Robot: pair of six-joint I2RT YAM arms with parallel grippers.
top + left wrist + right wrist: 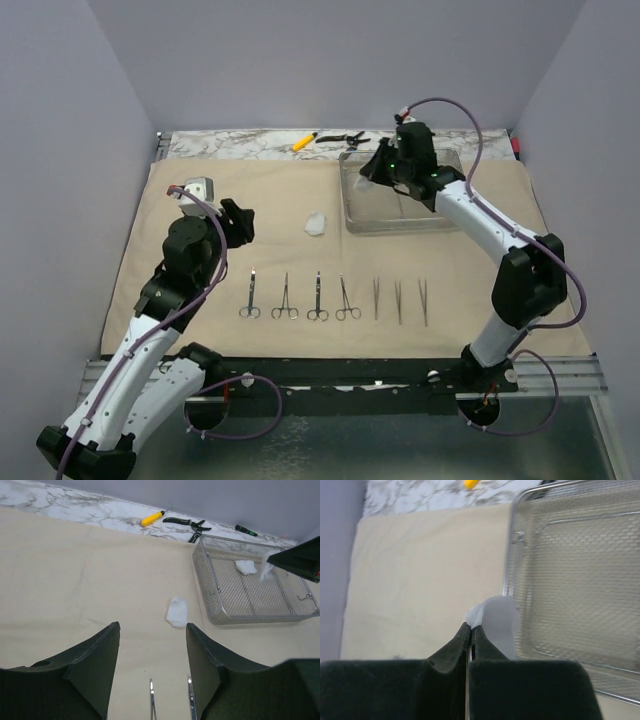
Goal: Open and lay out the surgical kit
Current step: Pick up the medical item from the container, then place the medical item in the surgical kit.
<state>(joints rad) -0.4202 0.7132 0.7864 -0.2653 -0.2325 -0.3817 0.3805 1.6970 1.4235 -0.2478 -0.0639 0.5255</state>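
Over the mesh tray's (512,580) left rim, the right gripper (471,626) is clamped on one gauze ball (497,617) (pinched at the fingertips). The laid-out gauze ball (316,224) lies on the beige cloth (200,190), to that gripper's left. The left gripper (152,626) hovers spread and empty.

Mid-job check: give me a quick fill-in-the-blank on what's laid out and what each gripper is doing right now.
1. The right gripper has its jaws shut on a white piece of ___.
2. The left gripper hovers over the beige cloth with its jaws ___.
3. On the cloth lie ___ ring-handled clamps in a row.
4. Beside them lie ___ tweezers.

Missing words: gauze; open; four; three.
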